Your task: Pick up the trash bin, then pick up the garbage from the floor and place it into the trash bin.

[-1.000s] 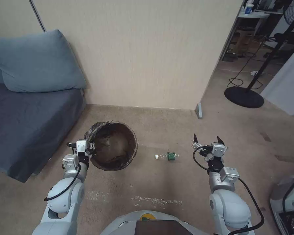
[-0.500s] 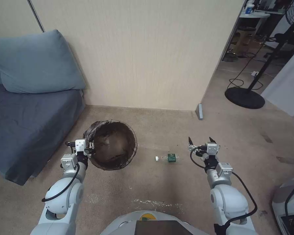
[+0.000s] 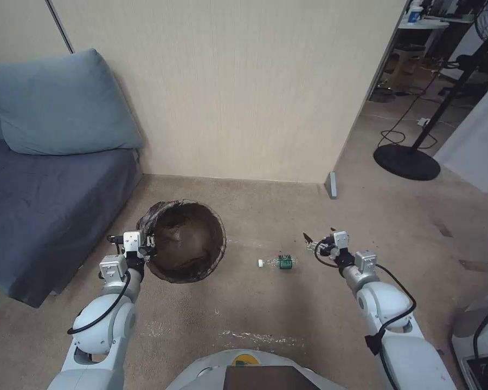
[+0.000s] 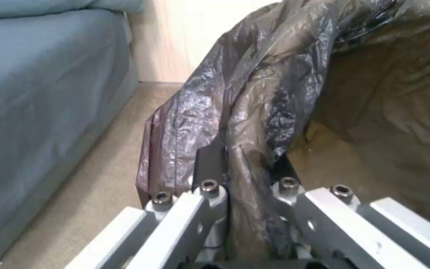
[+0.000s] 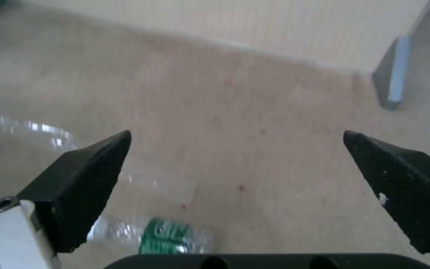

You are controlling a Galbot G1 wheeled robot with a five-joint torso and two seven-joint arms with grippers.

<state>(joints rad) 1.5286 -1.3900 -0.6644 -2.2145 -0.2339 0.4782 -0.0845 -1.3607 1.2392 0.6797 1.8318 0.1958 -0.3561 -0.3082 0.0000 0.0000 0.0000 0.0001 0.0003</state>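
- Head view: left gripper (image 3: 150,247) is clamped on the near-left rim of the trash bin (image 3: 182,240), same grip as a second ago; the bin sits at about the same spot near the sofa (image 3: 43,206), whether it is off the floor (image 3: 255,303) I cannot tell.
- Head view: right gripper (image 3: 315,242) has swung in toward the bottle (image 3: 277,262) over the last second, fingers spread wide, nothing in them; it now sits just beside the bottle's green-label end, not touching.
- Bottle lies on its side on the floor, between bin and right gripper, unmoved.
- Left wrist view: left gripper (image 4: 247,186) pinches the dark bag (image 4: 255,93) folded over the rim, jaws nearly together on it.
- Right wrist view: right gripper (image 5: 237,164) is wide open and empty; bottle (image 5: 165,233) is low in front, off toward one finger, not centred.
- Judgement: bin grasp done; bottle pick is at approach stage, gripper needs centring over the bottle before closing.
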